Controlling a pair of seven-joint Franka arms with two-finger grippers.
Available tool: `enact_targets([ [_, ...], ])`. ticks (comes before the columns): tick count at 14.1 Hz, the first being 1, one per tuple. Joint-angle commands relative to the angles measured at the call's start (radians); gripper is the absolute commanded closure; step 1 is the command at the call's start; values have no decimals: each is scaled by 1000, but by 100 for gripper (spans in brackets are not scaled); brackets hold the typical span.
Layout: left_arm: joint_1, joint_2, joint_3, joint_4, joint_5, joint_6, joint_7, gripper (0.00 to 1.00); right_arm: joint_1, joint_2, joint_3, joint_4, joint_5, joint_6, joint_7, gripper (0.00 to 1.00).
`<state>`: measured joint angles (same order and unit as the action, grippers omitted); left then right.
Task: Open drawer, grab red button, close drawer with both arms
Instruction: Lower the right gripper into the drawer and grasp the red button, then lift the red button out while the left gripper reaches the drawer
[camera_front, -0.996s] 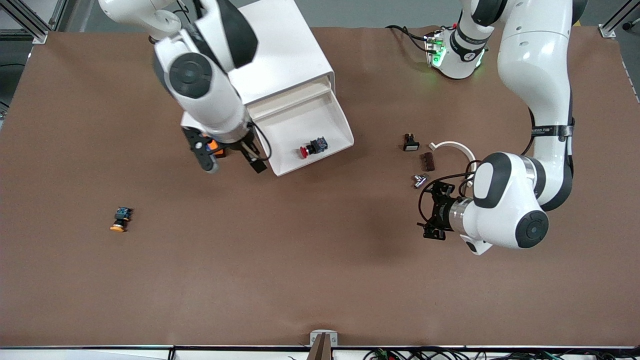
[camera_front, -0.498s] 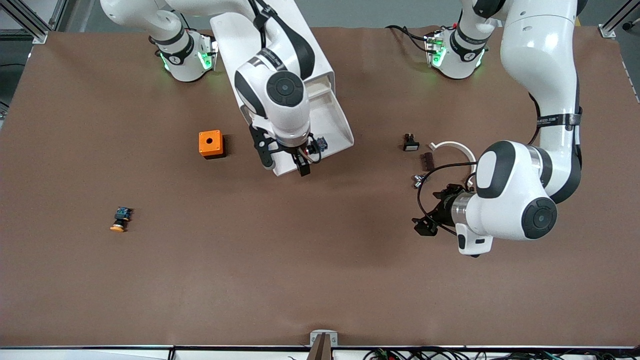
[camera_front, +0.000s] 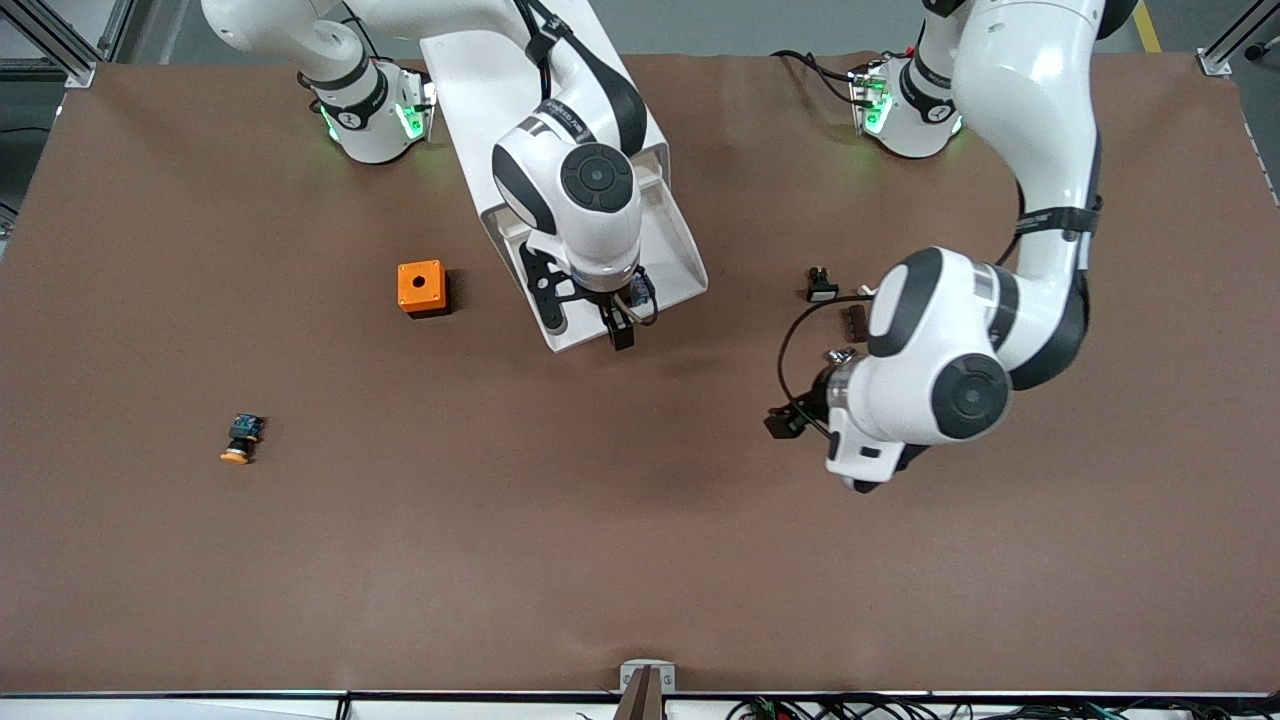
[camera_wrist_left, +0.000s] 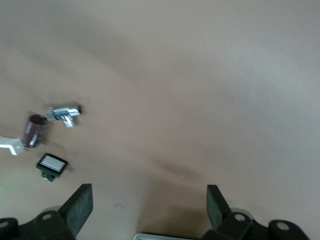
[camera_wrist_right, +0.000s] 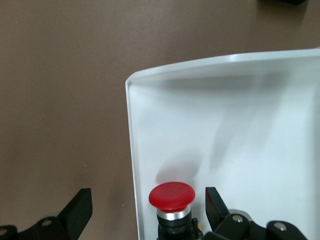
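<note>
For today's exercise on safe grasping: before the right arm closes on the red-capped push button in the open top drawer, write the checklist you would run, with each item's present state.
1. Top white plastic drawer pulled out of the white box-shaped cabinet: ok.
2. Red-capped push button with black body lying inside the drawer, near its front edge: ok.
3. Right gripper over the drawer, fingers open: ok.
4. Button between the fingers: ok, though one finger hangs outside the drawer's front wall, so closing may catch the wall.
5. Left gripper open, holding nothing, over bare brown table, away from the drawer: ok.
6. Descent low enough to grip the button: cannot tell.
</note>
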<state>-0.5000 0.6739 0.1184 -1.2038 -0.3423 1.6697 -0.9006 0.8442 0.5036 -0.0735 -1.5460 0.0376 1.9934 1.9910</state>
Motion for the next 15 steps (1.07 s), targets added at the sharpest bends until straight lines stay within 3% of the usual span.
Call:
enact_targets([
  [1,-54,-19,1,-39,20,30,-46,0,30,24,-9,33,-11,-7,35,0],
  [7,-137,-16,1,-89,23,71,-150,0,62,49,-9,43,-8,-8,57,0],
  [9,-150,-14,1,-96,23,77,-173,0,67,49,-9,43,-2,-8,57,10],
  [10,-152,-14,0,-96,23,77,-182,0,70,49,-9,43,1,-8,57,20],
  [11,-153,-14,0,-97,23,77,-184,0,70,49,-9,43,4,-10,55,35],
  [14,-166,-14,0,-103,22,79,-196,0,70,46,-8,52,16,-15,54,92],
  [15,-170,-14,0,-103,22,77,-202,0,72,46,-8,63,19,-15,54,100],
])
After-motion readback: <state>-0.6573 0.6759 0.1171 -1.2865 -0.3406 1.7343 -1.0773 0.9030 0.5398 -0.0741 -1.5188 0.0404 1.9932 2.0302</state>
